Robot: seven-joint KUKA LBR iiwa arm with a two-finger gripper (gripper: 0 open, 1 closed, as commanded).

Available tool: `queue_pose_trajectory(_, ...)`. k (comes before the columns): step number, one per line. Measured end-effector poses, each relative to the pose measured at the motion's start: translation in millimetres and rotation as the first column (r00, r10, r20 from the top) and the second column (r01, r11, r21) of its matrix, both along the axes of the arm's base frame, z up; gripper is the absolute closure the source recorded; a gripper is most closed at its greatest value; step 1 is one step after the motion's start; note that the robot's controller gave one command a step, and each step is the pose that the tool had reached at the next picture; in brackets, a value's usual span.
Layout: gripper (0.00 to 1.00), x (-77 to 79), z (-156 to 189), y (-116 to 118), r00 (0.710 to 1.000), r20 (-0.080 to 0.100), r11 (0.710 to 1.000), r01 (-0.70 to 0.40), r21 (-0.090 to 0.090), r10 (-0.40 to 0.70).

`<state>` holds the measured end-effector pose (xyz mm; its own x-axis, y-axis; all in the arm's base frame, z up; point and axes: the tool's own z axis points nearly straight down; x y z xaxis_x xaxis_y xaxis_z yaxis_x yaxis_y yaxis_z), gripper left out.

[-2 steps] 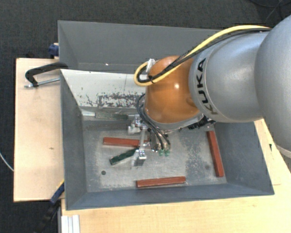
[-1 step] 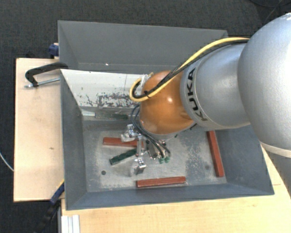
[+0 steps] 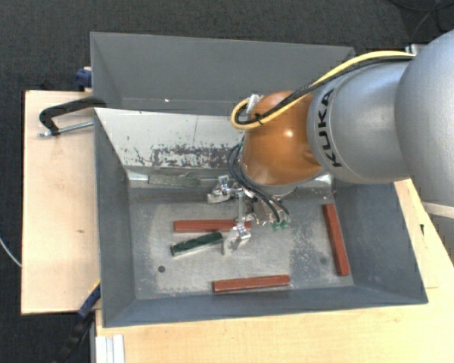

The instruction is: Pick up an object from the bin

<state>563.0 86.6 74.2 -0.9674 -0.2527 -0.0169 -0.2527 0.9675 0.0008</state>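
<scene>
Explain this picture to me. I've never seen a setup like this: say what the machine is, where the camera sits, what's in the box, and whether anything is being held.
The big grey tube coming in from the right is a robot arm. The orange cover near its end is part of it. Below that cover sits the gripper, the arm's pincer for grabbing things.

The one camera looks down on the scene from above and a little to one side.

The grey metal bin holds a few loose sticks. A middle reddish-brown stick and a dark green stick lie in the centre, and the gripper is down at their right ends. A front reddish-brown stick lies near the front wall. A right reddish-brown stick lies along the right side.

Whether anything is held can't be told.
</scene>
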Motion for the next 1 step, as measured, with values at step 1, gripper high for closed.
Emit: queue_pose_trajectory(1,0.00,-51.4,-0.8,43.0,0.991,-0.006,0.991,0.131,-0.002,-0.131)
